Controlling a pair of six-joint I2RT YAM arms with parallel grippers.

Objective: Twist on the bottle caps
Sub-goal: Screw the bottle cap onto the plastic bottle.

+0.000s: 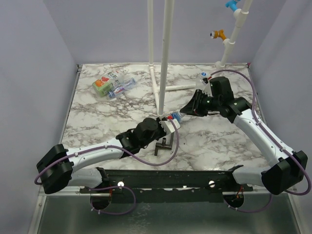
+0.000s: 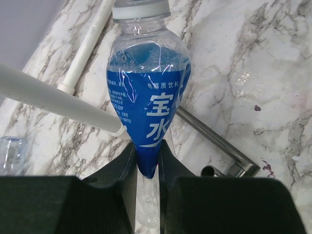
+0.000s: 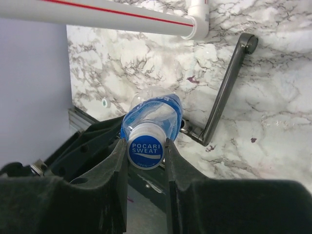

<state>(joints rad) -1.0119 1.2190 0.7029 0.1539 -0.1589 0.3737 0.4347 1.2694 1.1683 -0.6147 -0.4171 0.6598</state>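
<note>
Top cam: high at near edge, looking down on whole marble table (image 1: pixel 219 144). Left wrist: close, along blue-label bottle (image 2: pixel 146 97) from its base. Right wrist: close, facing its cap (image 3: pixel 145 151) end-on. All 3 share bottle, black T-tool (image 1: pixel 163 145).

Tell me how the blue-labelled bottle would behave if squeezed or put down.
Probably soft: the blue-labelled bottle looks pinched narrow in the left hand. Likely light: its clear shoulder appears empty. Laid down, its round body might roll on the marble table.
</note>
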